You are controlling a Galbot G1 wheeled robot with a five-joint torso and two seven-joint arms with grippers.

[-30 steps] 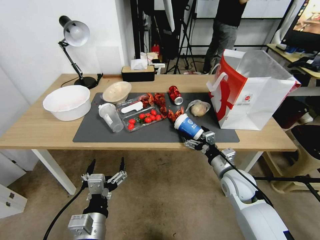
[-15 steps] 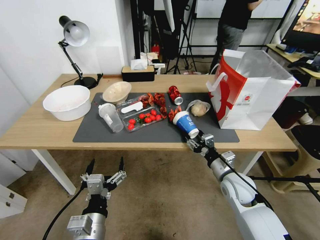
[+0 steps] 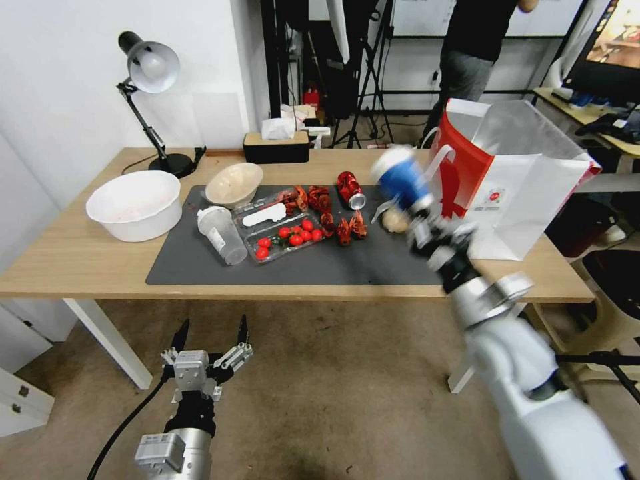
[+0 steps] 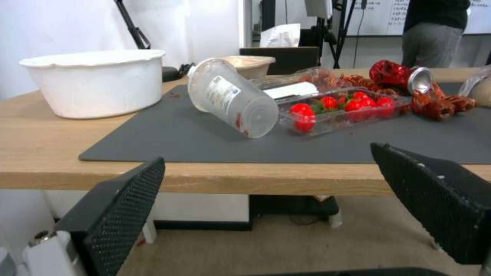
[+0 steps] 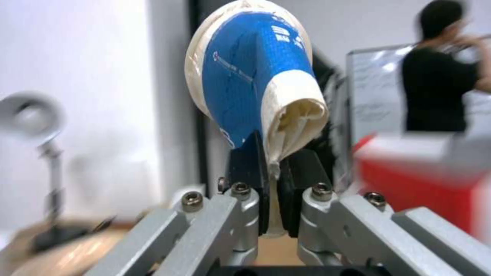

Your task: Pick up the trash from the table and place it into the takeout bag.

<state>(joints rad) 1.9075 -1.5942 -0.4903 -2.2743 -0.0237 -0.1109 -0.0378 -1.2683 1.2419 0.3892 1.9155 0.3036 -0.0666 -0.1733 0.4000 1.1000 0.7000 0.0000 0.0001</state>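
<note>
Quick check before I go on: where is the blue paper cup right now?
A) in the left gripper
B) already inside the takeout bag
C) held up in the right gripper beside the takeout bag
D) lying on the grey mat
C: the right gripper pinches the blue paper cup by its crushed end, lifted above the table next to the takeout bag; the left gripper hangs open below the table edge.

The right arm (image 3: pixel 533 373) has glossy white shells joined by silver metal rings, ending in a right gripper (image 5: pixel 271 172) of bare aluminium links with hex-head screws and black pads. The left gripper (image 3: pixel 209 333), below the table (image 3: pixel 80 263) edge, has black mesh-textured fingers (image 4: pixel 122 214), a silver wrist block and a black cable.
</note>
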